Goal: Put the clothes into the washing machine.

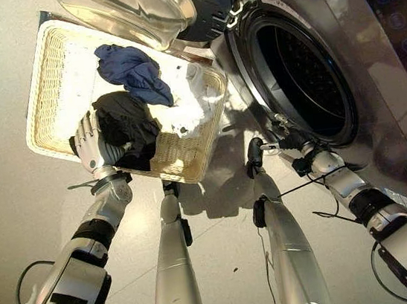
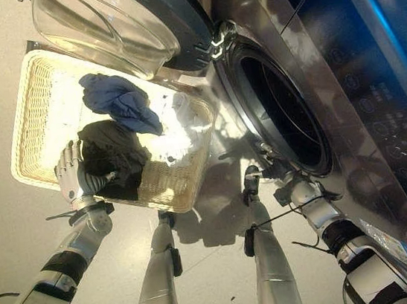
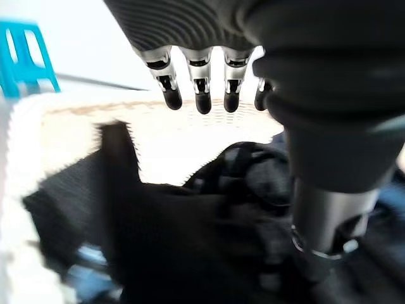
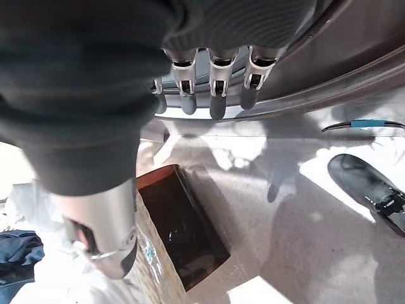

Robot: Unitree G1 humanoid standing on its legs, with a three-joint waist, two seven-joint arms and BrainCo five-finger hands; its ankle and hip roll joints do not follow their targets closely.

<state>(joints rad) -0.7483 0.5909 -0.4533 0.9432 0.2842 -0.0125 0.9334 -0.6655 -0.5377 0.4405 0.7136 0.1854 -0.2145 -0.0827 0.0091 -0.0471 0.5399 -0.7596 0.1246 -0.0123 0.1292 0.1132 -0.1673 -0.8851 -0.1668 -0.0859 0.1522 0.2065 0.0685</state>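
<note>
L hand (image 1: 91,143) hovers over the black garment (image 1: 126,123) in the wicker basket (image 1: 44,83), fingers straight, gripping nothing yet, poised for a grab. Blue garment (image 1: 135,72) and white clothes (image 1: 187,113) lie alongside. R hand (image 1: 292,140) rests relaxed, empty, by the washing machine drum (image 1: 303,79); door (image 1: 143,6) swung open, ready for loading.

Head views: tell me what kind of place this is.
Probably a laundry area: a front-loading washer with its door swung open, and a wicker basket of clothes on the floor beside it.
</note>
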